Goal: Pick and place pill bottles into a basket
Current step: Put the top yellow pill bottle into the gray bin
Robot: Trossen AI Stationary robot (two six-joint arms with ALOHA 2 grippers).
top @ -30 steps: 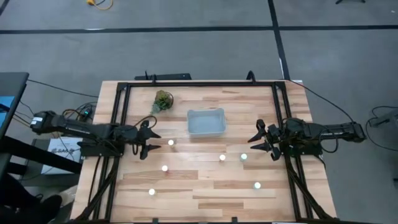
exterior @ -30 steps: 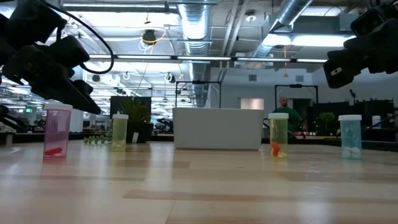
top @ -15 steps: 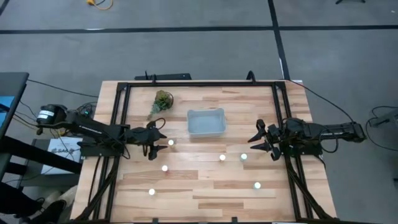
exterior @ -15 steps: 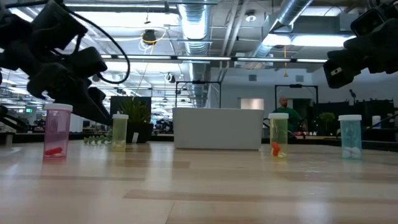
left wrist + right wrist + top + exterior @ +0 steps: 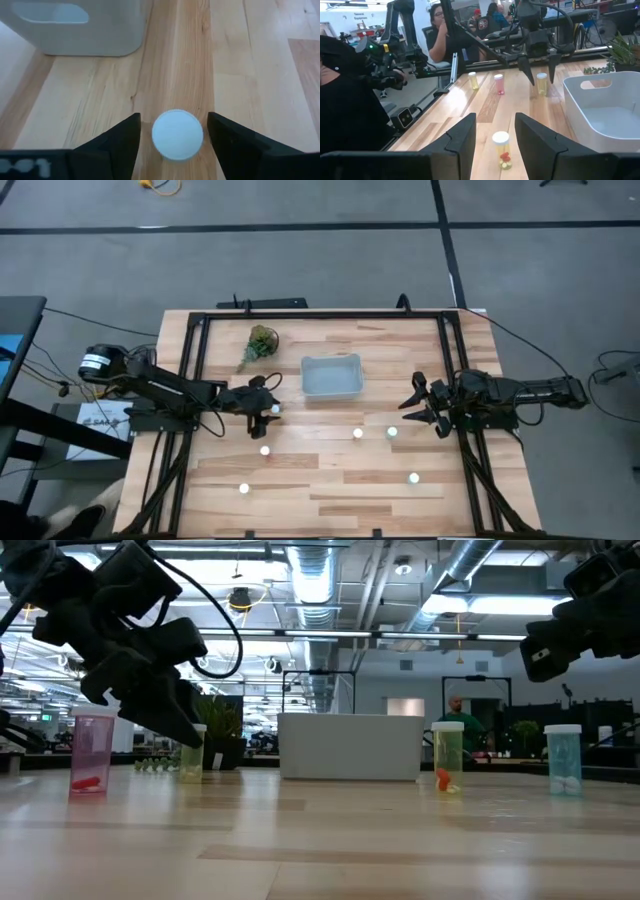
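Observation:
Six pill bottles with white caps stand upright on the wooden table. One (image 5: 276, 410) stands near the pale blue-grey basket (image 5: 331, 376). My left gripper (image 5: 266, 402) is open above it; in the left wrist view its fingers (image 5: 120, 137) stand on either side of the round white cap (image 5: 177, 135) with a gap on each side. My right gripper (image 5: 420, 405) is open and empty at the table's right side, and a bottle with orange pills (image 5: 501, 149) stands ahead of it. Other bottles stand at the near left (image 5: 265, 450), (image 5: 244, 489) and at the right (image 5: 357, 433), (image 5: 392, 432), (image 5: 414, 477).
A green leafy sprig (image 5: 262, 342) lies to the left of the basket, near the far edge. A black metal frame (image 5: 320, 313) runs around the table. People show (image 5: 442, 30) in the room beyond the table's left side.
My left gripper has gone toward the table's right edge and down, toward the bottle near the basket; its open fingers now stand around the bottle's cap. The bottles have stayed where they were.

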